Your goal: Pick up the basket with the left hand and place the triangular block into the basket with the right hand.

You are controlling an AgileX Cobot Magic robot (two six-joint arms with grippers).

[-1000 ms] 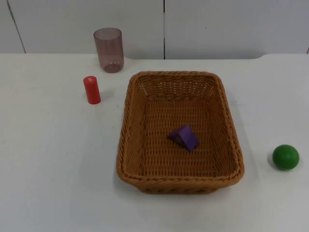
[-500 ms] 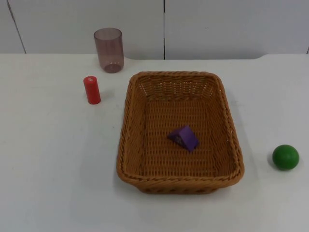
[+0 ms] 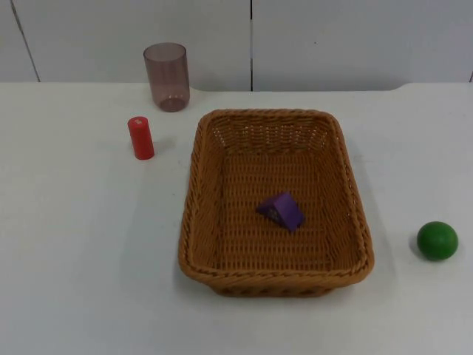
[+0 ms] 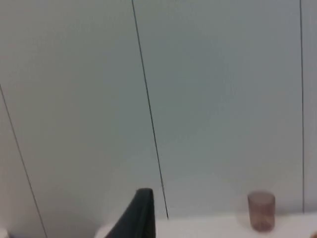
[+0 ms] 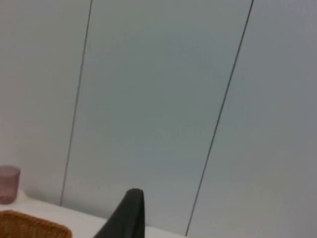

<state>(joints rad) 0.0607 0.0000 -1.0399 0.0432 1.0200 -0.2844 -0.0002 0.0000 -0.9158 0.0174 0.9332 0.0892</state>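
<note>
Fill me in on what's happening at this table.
Nothing is being handled. The basket sits on the table with the purple triangular block already inside it. Both arms are moving, raised toward the wall. A cup, a red cylinder and a green ball stand outside the basket.

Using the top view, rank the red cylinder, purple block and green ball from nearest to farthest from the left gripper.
Left gripper faces the wall, so judged by its side:
1. Red cylinder, left of the basket.
2. Purple block, inside the basket.
3. Green ball, far right.
</note>
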